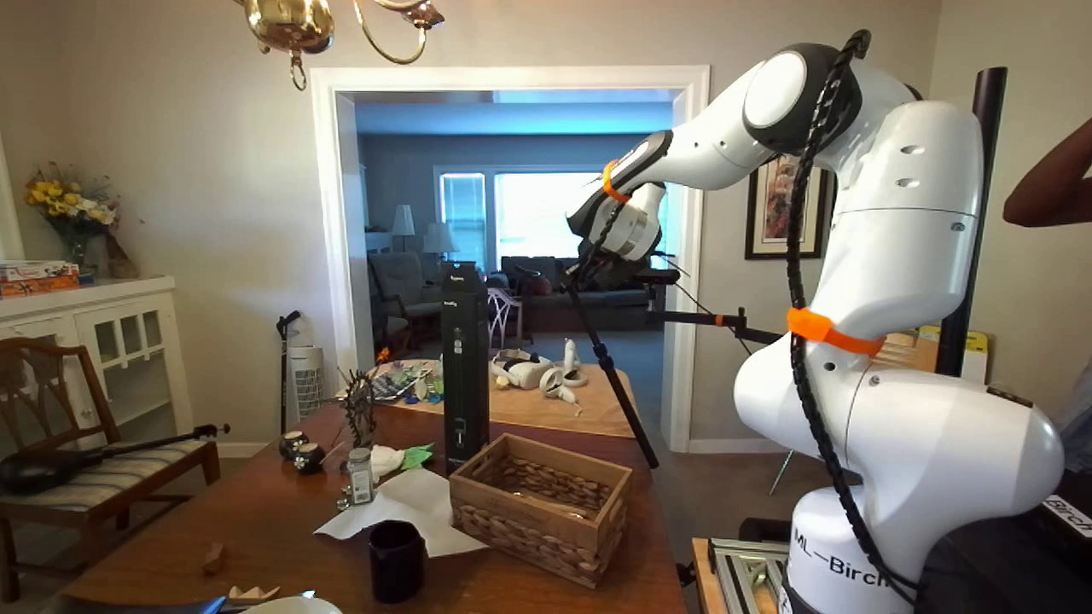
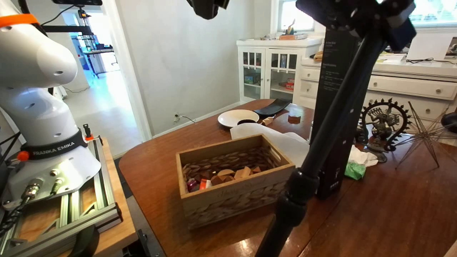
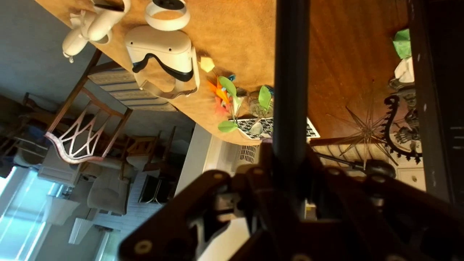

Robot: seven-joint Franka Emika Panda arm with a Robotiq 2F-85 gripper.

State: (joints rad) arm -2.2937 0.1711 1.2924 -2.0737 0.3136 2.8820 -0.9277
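My gripper (image 3: 290, 154) is shut on a long black pole (image 3: 291, 83), which runs up through the middle of the wrist view. In an exterior view the pole (image 1: 625, 405) slants down from the raised gripper (image 1: 580, 271), its lower end beside the table's edge. Closer up in an exterior view, the same pole (image 2: 299, 192) shows thick joint collars and leaves the picture at the bottom. A tall black box (image 1: 465, 367) stands upright on the table near it. The box (image 3: 446, 108) fills the right side of the wrist view. Dark finger linkages hide the exact contact.
A wooden wicker basket (image 2: 235, 200) holding several wooden blocks sits by the table edge. A black mug (image 1: 397, 563), a bronze statue (image 2: 385, 121) and a wire star (image 2: 426, 134) share the table (image 2: 400, 214). Behind is a tan surface (image 1: 597, 418) with a white headset (image 3: 161, 50).
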